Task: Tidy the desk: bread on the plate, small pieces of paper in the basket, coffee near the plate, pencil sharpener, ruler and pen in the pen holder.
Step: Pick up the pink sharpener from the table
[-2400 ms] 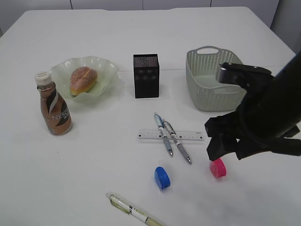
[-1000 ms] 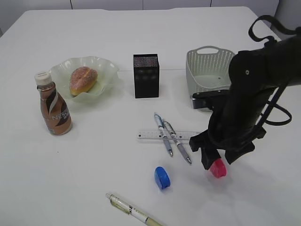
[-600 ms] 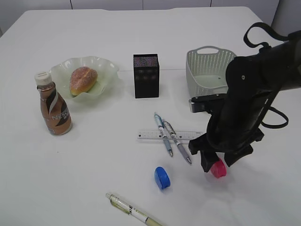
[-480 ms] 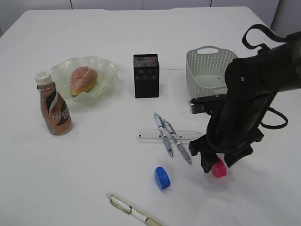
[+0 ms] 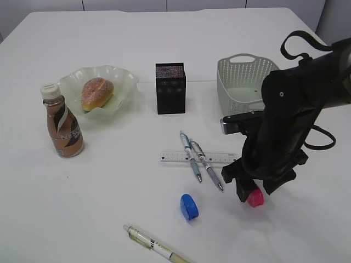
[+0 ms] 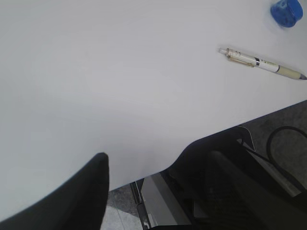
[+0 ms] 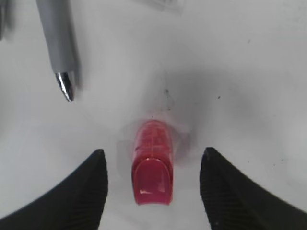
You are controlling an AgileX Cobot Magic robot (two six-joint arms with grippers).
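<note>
My right gripper (image 5: 251, 192) is open, its fingers straddling the pink pencil sharpener (image 5: 255, 198) lying on the table; in the right wrist view the sharpener (image 7: 152, 163) sits between the two fingertips (image 7: 153, 165) without touching them. A blue sharpener (image 5: 188, 206), a clear ruler (image 5: 181, 158) with two pens (image 5: 192, 155) (image 5: 207, 166) across it, and a third pen (image 5: 156, 249) lie on the table. The black pen holder (image 5: 170, 87) stands at centre back. Bread (image 5: 97, 92) lies on the green plate (image 5: 124, 78); the coffee bottle (image 5: 63, 121) stands beside it. My left gripper (image 6: 151, 165) is open over the table edge.
A grey basket (image 5: 232, 93) stands at the back right, behind my right arm. In the left wrist view the third pen (image 6: 261, 63) and blue sharpener (image 6: 286, 11) lie near the table's front edge (image 6: 158, 170). A grey pen tip (image 7: 62, 57) lies left of the pink sharpener.
My right arm has swung in from the right and lowered, bringing the open fingers down around the pink sharpener. Nothing else has moved.
</note>
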